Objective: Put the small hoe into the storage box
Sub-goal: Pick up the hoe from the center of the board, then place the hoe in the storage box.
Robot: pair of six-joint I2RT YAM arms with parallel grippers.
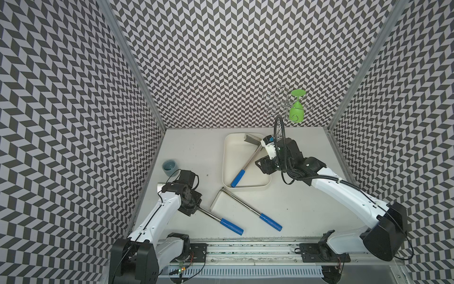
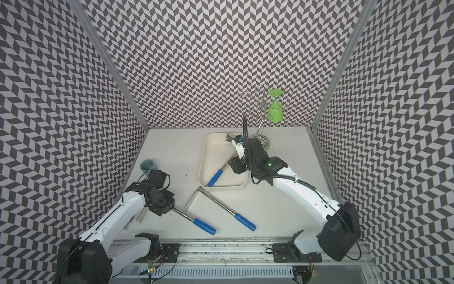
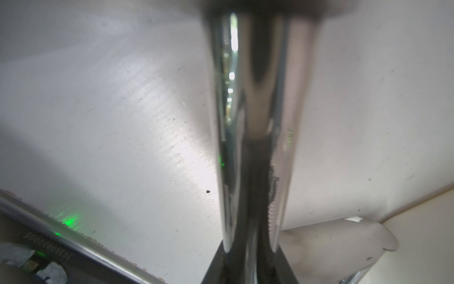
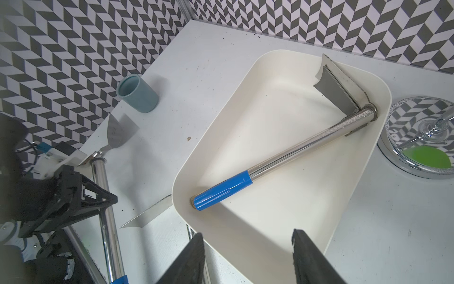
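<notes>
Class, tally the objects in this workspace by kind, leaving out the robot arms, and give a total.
Hoe: 3
Storage box: 1
Grey-blue cup: 1
Green goblet: 1
Wire rack: 1
Total: 7

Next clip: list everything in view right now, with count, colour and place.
Boxed hoe: one, steel with blue grip, diagonal in the storage box.
Loose hoe: one, same colours, on the table before the box.
Gripped hoe: one, same colours, front left of table.
Storage box: one, cream, far middle of table.
Cup: one, grey-blue, table's left edge.
Goblet: one, green, upside down on the wire rack.
Wire rack: one, chrome, right of the box.
Left gripper: black, closed on gripped hoe's shaft.
Right gripper: black, open, empty, above the box.
</notes>
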